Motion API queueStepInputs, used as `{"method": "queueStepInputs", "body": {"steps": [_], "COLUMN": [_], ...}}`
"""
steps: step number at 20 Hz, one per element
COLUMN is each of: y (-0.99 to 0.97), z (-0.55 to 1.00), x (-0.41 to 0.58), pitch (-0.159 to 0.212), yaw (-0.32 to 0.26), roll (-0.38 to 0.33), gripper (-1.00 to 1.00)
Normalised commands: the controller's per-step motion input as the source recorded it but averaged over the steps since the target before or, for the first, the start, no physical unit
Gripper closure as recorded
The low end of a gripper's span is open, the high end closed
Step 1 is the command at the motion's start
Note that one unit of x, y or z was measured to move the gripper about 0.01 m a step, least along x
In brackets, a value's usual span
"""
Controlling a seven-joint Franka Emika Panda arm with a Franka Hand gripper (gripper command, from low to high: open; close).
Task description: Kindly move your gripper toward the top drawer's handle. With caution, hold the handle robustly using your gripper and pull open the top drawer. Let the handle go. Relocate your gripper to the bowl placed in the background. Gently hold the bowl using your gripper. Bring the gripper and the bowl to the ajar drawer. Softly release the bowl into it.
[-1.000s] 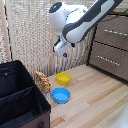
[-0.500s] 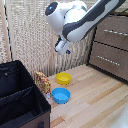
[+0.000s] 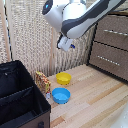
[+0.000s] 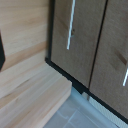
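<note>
In the exterior view the dark brown dresser stands at the right, and its top drawer (image 3: 111,29) is closed with a slim silver handle (image 3: 116,33). My gripper (image 3: 68,45) hangs in the air at the end of the white arm, left of the dresser and well above the floor, apart from the handle. Its blue-tipped fingers are too small to read. The yellow bowl (image 3: 63,78) sits on the wooden floor below the gripper. The wrist view shows two brown drawer fronts, each with a silver bar handle (image 4: 70,26); no fingers are clear there.
A light blue bowl (image 3: 61,95) sits just in front of the yellow one. A small patterned box (image 3: 42,81) stands beside them. A large black bin (image 3: 19,100) fills the lower left. A lower drawer (image 3: 107,59) is also closed. A slatted wall lies behind.
The arm has shifted only slightly; the gripper stays high above the bowls. Nothing was taken hold of or opened.
</note>
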Motion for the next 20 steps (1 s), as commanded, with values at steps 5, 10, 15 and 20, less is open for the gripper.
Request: {"method": "queueStepInputs", "body": {"steps": [5,10,15,20], "y": [-0.75,-0.76,-0.78,-0.76], "z": [0.06,0.06,0.08,0.08], "x": [0.0,0.0,-0.005,-0.14], "pitch": [-0.062,-0.054,-0.053,-0.074], "yaw": [0.0,0.0,0.003,0.074], "roll": [-0.262,-0.257,-0.241,-0.155], "gripper": [-1.0,-1.0,-1.0,-1.0]}}
